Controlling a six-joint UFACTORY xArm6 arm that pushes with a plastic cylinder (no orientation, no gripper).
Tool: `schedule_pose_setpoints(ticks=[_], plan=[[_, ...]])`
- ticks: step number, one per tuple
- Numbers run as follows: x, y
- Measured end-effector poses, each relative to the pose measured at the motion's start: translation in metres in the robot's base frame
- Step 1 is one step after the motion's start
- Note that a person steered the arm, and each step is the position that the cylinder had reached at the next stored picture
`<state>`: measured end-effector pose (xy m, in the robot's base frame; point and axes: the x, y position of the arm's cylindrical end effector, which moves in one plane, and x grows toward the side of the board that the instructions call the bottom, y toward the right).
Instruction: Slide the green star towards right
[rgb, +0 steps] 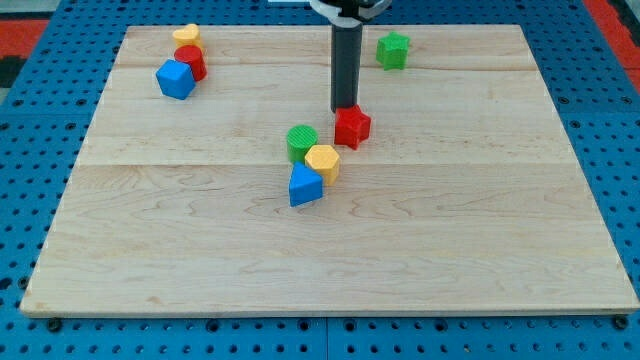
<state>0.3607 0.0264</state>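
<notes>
Our tip (345, 108) touches the red block (352, 127) mid-frame; the green star (392, 50), upper right, sits unpushed. No claw shows.

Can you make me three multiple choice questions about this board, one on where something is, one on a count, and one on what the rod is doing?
1. Where is the green star?
A. near the view's top, right of the rod
B. at the view's bottom left
C. in the middle cluster

2. How many blocks lie on the board?
A. five
B. eight
C. nine

3. What is my tip doing?
A. touching the green star
B. standing at the top edge of the red block
C. standing among the left group

Answers:
1. A: the star sits alone near the top edge, to the rod's right.
2. B: three at the top left, three in the middle cluster plus the red block, and the star makes eight in all.
3. B: the rod's end meets the red block's upper side, well apart from the star.
</notes>
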Motion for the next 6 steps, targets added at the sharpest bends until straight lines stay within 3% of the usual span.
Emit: schedule_pose_setpoints(ticks=[1, 2, 3, 4, 5, 6], plan=[[-0.069, 0.069], [-0.104, 0.174], [-0.160, 0.140], [-0.144, 0.035], [-0.082, -0.004], [-0.121, 0.022]])
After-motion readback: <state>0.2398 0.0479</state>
